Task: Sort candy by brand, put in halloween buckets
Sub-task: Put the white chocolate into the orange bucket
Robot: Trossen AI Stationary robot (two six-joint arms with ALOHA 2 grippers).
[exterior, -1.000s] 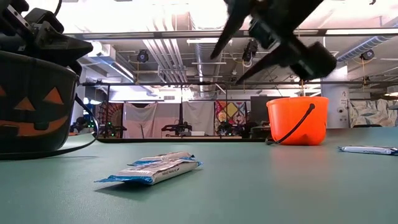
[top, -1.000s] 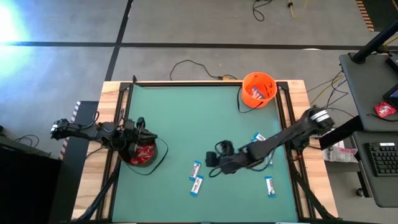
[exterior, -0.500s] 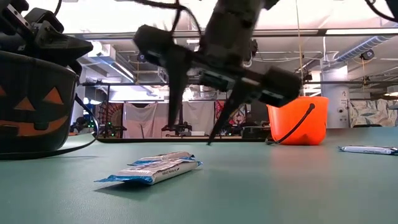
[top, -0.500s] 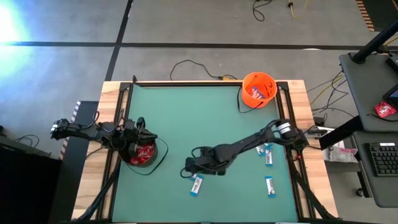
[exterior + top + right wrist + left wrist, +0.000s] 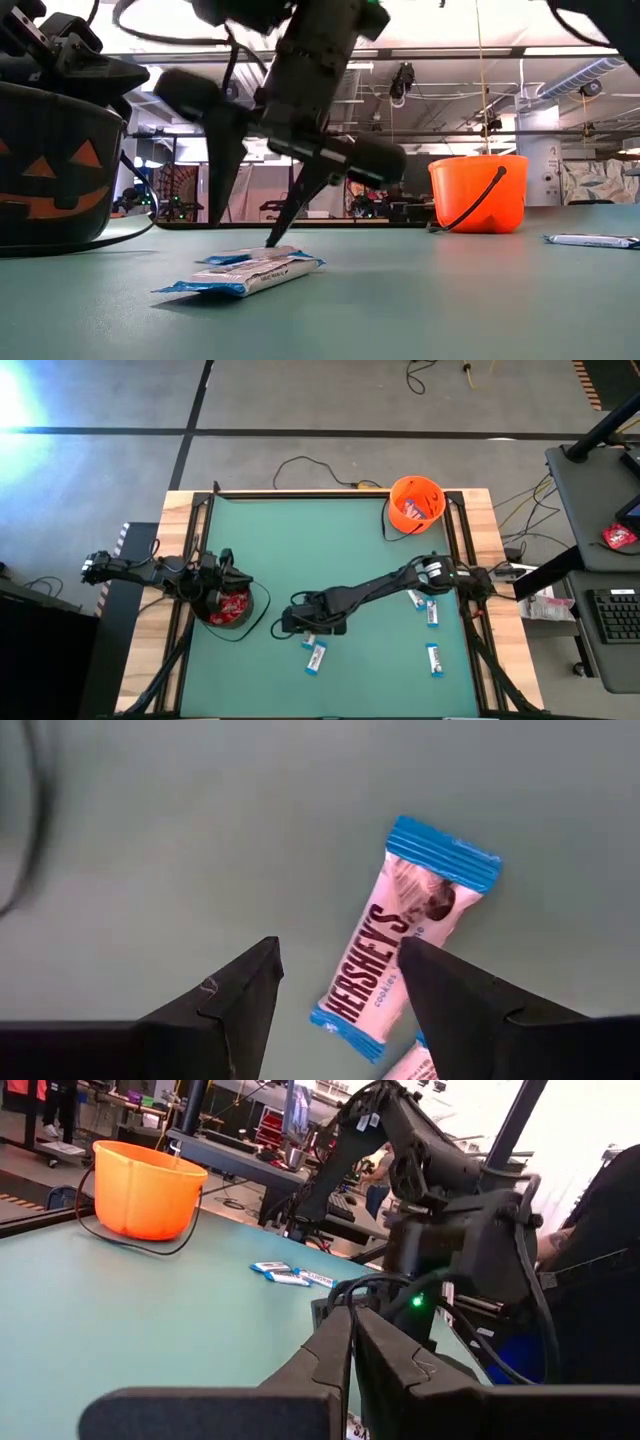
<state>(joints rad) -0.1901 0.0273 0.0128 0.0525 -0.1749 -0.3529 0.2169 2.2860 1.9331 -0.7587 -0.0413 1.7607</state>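
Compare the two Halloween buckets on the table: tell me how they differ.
The orange bucket stands at the table's far edge toward the right; the black bucket sits at the left edge. The orange bucket is plain plastic in the low view, while the black bucket shows an orange jack-o'-lantern face. The left gripper hangs over the black bucket; no gripper is near the orange bucket. Both are small round pails, upright, with candy inside.

Grey concrete floor (image 5: pixel 100 470) (crossed by a dark line) surrounds the table; a desk (image 5: pixel 590 510) stands nearby.
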